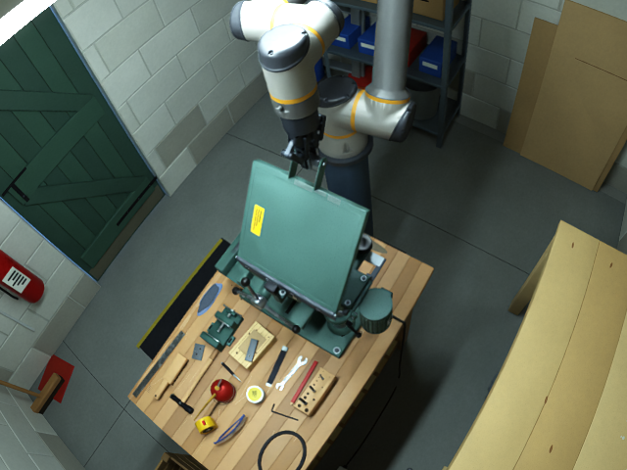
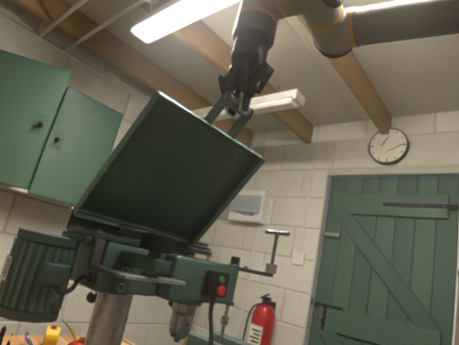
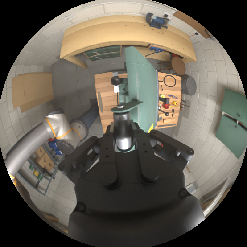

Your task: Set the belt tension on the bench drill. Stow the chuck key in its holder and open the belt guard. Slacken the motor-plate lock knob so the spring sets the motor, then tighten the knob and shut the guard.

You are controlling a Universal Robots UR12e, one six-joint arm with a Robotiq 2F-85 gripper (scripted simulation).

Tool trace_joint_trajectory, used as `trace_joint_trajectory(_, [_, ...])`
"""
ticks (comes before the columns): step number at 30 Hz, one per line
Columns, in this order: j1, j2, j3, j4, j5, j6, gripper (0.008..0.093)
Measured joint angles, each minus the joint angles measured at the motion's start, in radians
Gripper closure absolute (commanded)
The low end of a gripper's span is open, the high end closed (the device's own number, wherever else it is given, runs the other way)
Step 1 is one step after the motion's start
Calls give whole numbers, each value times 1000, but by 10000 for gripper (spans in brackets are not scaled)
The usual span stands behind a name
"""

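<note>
The motor-plate lock knob (image 3: 116, 80) shows as a black ball behind the raised guard from the wrist camera, and the side camera shows it just past the guard's right edge. The green belt guard (image 1: 299, 243) of the bench drill (image 1: 309, 303) stands tilted up, hinged along its lower edge, with a yellow label near one side. My gripper (image 1: 303, 152) is above the guard's upper edge, and its fingers are clamped on the round bar of the guard handle (image 3: 123, 133) (image 2: 236, 107). The chuck key (image 2: 274, 251) stands upright beside the drill head.
A wooden drill-bit block (image 1: 315, 390) lies on the bench with a spanner (image 1: 291, 373), red oil can (image 1: 221, 390), tape measure (image 1: 205, 424), small vise (image 1: 223, 328) and black belt loop (image 1: 281, 450). Shelving stands behind the robot base (image 1: 349, 177). A long wooden bench runs along the right.
</note>
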Motion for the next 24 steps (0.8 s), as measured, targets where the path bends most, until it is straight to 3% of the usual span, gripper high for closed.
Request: trace_joint_trajectory(24, [-27,170,-212,40,0,-26,934])
